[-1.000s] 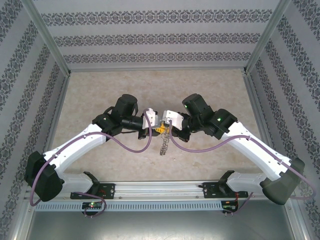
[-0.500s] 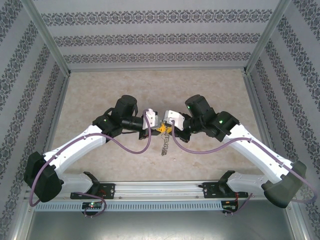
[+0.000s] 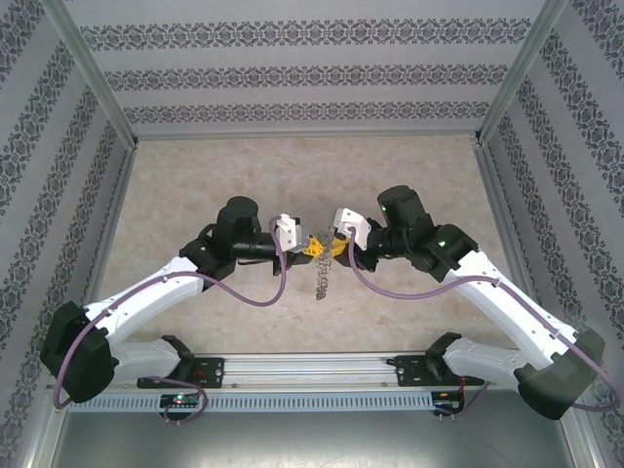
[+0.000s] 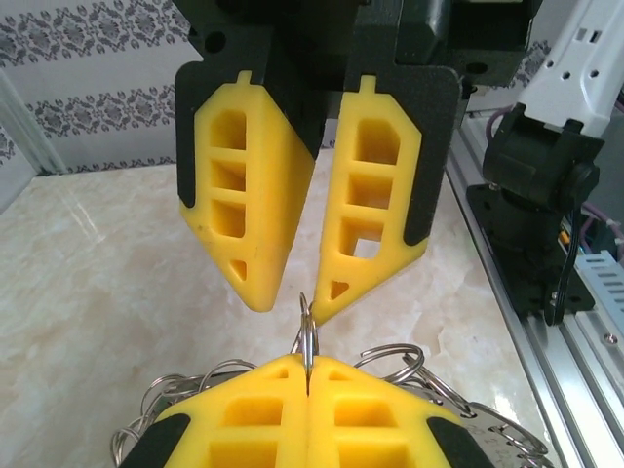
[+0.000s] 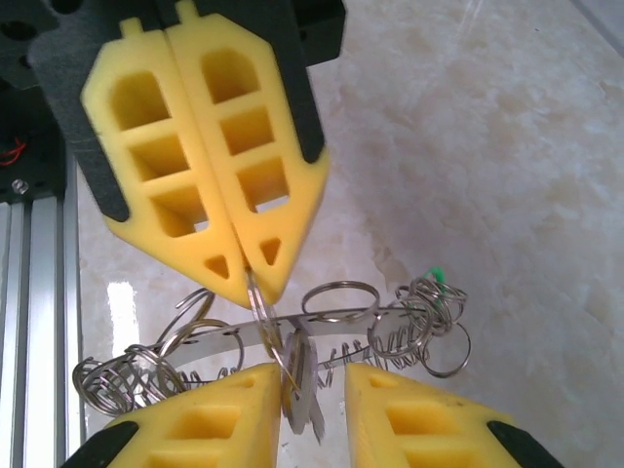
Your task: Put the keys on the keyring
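While 2 grippers meet over the table (image 3: 195, 175), 1 keyring (image 3: 321, 276) dangles btwn them: grey tangle of wire loops, 1 green speck (image 5: 435, 274). L gripper (image 4: 307, 369) pinched shut on 1 of its thin rings; R gripper (image 5: 312, 380) fingers apart, straddling a silvery blade (image 5: 304, 398).

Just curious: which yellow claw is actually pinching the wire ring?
The left gripper: its jaws meet on the keyring, while the right gripper stands open.

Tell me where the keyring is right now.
Top view: the keyring dangles at the centre, pinched by the shut left gripper, with the open right gripper close on its other side.
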Motion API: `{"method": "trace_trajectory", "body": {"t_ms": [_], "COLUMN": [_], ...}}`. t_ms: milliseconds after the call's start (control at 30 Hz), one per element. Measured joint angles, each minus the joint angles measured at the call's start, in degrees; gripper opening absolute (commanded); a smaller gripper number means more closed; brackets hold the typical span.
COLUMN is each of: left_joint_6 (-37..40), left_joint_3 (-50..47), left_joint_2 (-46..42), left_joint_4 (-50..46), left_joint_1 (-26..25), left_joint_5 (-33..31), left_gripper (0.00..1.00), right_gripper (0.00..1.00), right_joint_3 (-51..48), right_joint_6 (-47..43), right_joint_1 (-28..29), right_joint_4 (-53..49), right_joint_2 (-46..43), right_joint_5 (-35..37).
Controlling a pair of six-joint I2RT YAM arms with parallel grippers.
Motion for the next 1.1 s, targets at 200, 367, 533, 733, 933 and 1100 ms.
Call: {"method": "trace_trajectory", "body": {"t_ms": [200,367,533,733,933,1100], "left_joint_6": [-4.57,-7.02,-8.98,-10.88,-11.04,-11.02], "left_joint_3": [-2.19,-2.99,-4.07,-4.85,-4.85,-4.85], "left_joint_2": [0.00,-0.09,-0.09,-0.09,-0.09,-0.09], "left_joint_4": [6.05,9.11,11.58,15.45,16.02,15.96], "left_joint_1": [0.02,0.02,0.04,0.02,0.02,0.02], "left_joint_5": [-0.15,-0.52,-0.87,-0.94,-0.90,-0.70], "left_gripper": [0.00,0.00,0.00,0.00,0.00,0.00], "right_gripper": [0.20,0.07,0.08,0.22,0.31,0.29], "right_joint_3": [-1.33,-1.81,-2.69,-2.82,-3.04,-3.02], "right_joint_6": [3.26,4.90,6.14,7.06,4.81,2.47], "right_joint_1": [-1.40,-2.71,-3.96,-4.22,-4.17,-3.67], "right_joint_4": [2.40,4.00,4.94,5.53,6.21,6.64], "right_joint_2": [0.50,2.19,2.58,2.49,-1.66,-2.47], "right_joint_5": [-3.61,-7.48,-10.36,-10.56,-6.56,-4.96]}}
